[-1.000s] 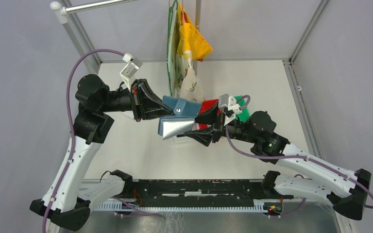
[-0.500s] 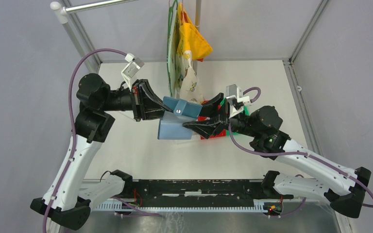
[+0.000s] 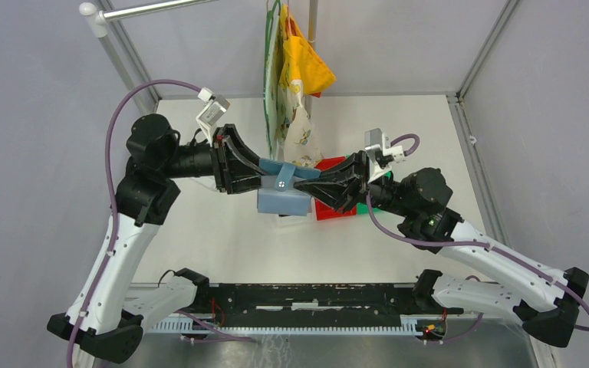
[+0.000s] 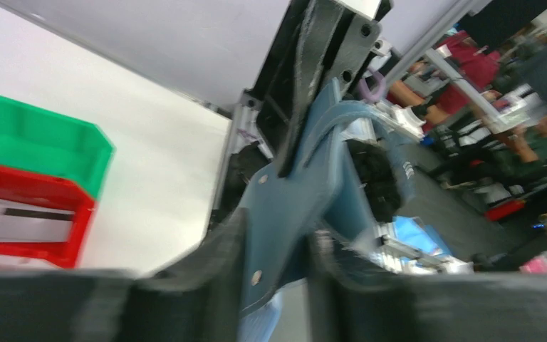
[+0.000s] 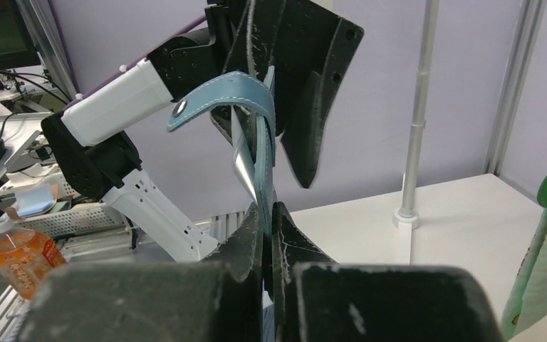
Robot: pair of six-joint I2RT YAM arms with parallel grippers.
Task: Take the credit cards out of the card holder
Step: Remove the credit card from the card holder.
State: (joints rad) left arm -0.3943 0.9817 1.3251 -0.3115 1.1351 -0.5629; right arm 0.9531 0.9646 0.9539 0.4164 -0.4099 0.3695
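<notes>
White table [image 3: 199, 230] lies under both arms; the blue card holder [image 3: 282, 201] hangs in the air just left of the red bin [image 3: 331, 208], with its tab on top. The left gripper [image 3: 263, 178] is letting go of the holder's far side from the red bin; the right gripper [image 3: 301, 184], fingers pressed almost together, pinches the side nearest the red bin. One pale credit card [image 4: 27, 222] lies inside the red bin, which touches the green bin [image 4: 39, 141].

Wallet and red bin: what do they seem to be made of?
Wallet: probably leather or faux leather with a matte teal finish. It bends softly, has pale stitching along the strap edge, and carries a metal-looking snap.
Red bin: likely hard moulded plastic with a smooth finish. The colour is uniform, the walls are stiff and straight, and the rim is crisp.
</notes>
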